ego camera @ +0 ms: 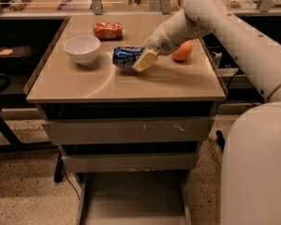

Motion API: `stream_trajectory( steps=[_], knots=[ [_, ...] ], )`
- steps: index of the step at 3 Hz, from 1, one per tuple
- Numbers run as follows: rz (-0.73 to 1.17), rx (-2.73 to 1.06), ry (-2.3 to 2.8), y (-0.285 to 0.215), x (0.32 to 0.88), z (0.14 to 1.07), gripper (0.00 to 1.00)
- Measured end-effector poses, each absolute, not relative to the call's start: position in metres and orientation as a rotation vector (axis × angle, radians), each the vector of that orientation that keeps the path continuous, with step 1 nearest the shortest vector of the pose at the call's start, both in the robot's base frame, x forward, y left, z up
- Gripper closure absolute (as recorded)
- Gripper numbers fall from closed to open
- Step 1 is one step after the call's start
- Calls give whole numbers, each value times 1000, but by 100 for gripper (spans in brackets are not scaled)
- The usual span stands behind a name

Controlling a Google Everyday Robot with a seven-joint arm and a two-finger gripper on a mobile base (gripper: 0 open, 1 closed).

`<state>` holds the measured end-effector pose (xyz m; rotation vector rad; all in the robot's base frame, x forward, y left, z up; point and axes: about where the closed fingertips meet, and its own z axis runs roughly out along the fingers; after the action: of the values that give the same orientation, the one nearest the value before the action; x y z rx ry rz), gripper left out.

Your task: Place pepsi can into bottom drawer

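Observation:
The pepsi can [125, 56] lies on its side in the middle of the tabletop, dark blue with white lettering. My gripper [143, 60] reaches down from the upper right and is closed around the can's right end, with one cream fingertip [145, 60] in front of it. The can looks at or just above the surface. The bottom drawer [131, 196] is pulled out at the foot of the cabinet, its grey floor bare.
A white bowl [82, 48] stands left of the can. An orange-red snack bag [107, 30] lies behind it, and an orange [182, 51] sits right of my gripper. Two shallower grey drawers [126, 130] are shut below the tabletop [131, 86]. My white arm fills the right side.

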<state>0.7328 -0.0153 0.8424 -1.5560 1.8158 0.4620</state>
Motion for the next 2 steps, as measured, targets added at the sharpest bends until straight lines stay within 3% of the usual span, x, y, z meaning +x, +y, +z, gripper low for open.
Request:
stream_trajectory(
  steps=[2],
  knots=[
    [355, -1541, 1819, -54, 670, 882, 100]
  ],
)
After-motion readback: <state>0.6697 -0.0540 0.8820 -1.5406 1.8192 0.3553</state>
